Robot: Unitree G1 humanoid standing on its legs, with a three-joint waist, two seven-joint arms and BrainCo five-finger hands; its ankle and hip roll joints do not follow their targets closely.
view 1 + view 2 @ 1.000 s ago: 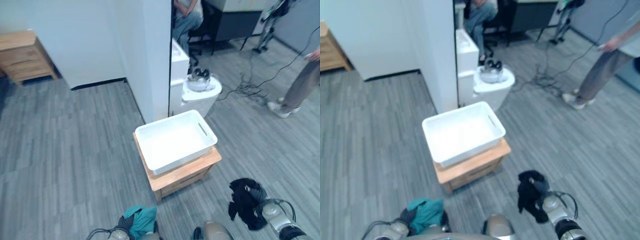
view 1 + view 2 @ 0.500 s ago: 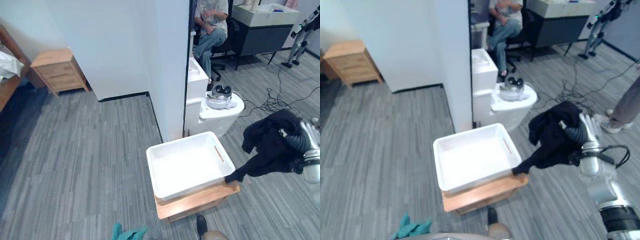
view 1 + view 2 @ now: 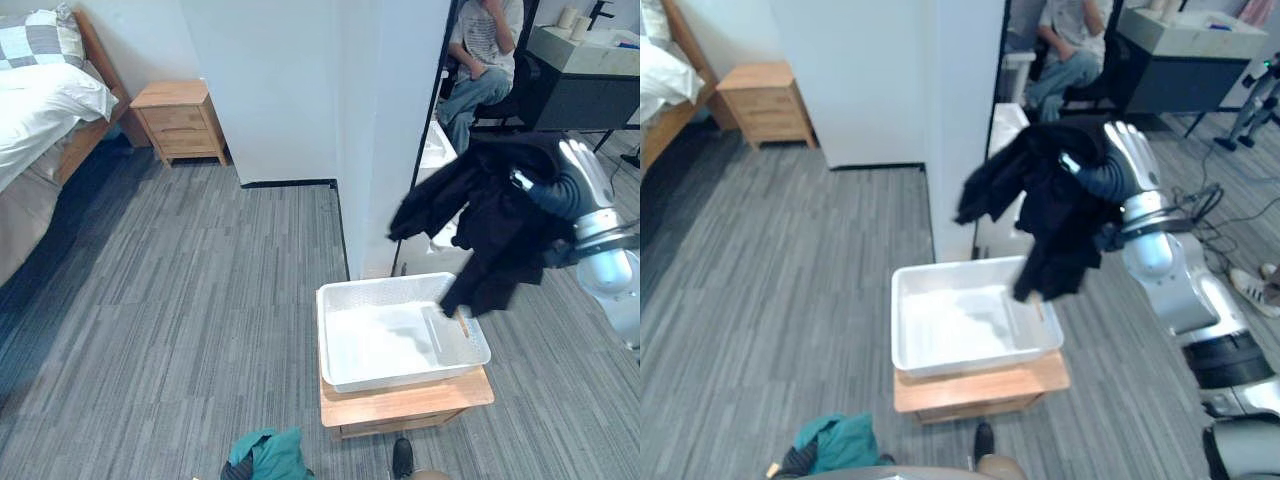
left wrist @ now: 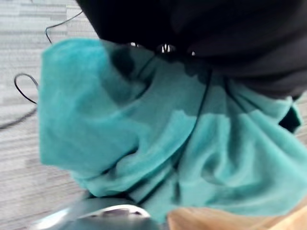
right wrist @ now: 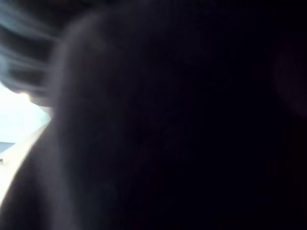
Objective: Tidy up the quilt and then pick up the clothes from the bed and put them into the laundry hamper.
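My right hand (image 3: 565, 180) is raised at the right, shut on a black garment (image 3: 490, 225). The garment hangs in a bunch above the right end of the white laundry hamper (image 3: 323, 335), and its lowest tip reaches the hamper's right rim. The hamper's inside looks bare and white. It rests on a low wooden stand (image 3: 405, 408). At the lower edge, a teal garment (image 3: 835, 442) hangs from my left hand (image 3: 790, 462), which is shut on it; the left wrist view has the teal cloth (image 4: 144, 143) bunched under the hand's dark cover.
A white partition wall (image 3: 330, 100) rises just behind the hamper. The bed (image 3: 40, 100) and a wooden nightstand (image 3: 180, 115) are at the far left. A person sits on a chair (image 3: 480, 70) behind the wall. Grey floor (image 3: 170, 300) lies open to the left.
The camera has tilted up. My right hand has lifted the black garment from down by the floor up over the hamper's right end. The teal garment stays low in my left hand.
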